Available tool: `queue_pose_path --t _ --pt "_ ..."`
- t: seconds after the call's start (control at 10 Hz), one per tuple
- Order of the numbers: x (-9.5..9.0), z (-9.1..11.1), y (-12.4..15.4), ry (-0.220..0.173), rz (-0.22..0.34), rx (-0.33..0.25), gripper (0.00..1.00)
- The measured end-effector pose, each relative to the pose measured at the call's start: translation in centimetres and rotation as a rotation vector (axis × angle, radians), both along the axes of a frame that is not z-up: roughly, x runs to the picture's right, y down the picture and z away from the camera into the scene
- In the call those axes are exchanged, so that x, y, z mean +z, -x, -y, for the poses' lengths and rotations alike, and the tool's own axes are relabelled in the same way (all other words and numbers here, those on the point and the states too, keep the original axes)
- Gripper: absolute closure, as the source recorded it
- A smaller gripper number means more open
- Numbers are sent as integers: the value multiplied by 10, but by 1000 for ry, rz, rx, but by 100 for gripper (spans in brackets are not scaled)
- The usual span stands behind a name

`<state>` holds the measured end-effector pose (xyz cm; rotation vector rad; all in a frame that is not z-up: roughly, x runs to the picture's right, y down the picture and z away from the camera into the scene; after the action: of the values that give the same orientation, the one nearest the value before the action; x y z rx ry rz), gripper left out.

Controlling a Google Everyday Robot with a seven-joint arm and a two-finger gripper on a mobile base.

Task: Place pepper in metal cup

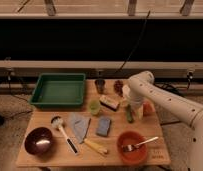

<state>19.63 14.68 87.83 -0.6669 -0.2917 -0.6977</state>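
The pepper [129,114] is a slim dark-green piece lying on the wooden table [50,160], right of centre. The metal cup [100,85] is a small dark cylinder standing upright at the table's back edge, left of and behind the pepper. My white arm comes in from the right, bends at the back, and points down. Its gripper [131,106] is right over the pepper's upper end, at or very near it. The arm hides part of what stands behind the pepper.
A green tray [57,90] sits back left. Around the pepper stand a pale green cup [95,106], a tan block [109,102], an orange fruit [148,108] and a dark red object [118,86]. In front lie a blue sponge [103,126], a grey cloth [80,125], a brush [63,132], a yellow piece [97,146], a dark bowl [38,141] and an orange bowl with a fork [131,148].
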Motion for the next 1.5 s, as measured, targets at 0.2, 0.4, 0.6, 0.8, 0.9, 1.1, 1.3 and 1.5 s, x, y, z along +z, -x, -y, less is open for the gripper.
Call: queue_pose_path --t 0.2,0.4,0.6,0.8,0.9,1.1,1.3,1.5 --pt "2 -6 -5 16 -9 1 20" --pt "6 -11 -6 29 -14 1 22" --pt "8 -14 -4 38 -14 -2 38" --pt "10 -17 -4 49 -20 -8 59" --pt "9 -16 -4 51 -20 -8 68" --pt "4 -11 -1 42 -7 -8 90" --pt "-11 -2 3 34 5 -15 100" --pt "-36 15 14 21 24 -26 100"
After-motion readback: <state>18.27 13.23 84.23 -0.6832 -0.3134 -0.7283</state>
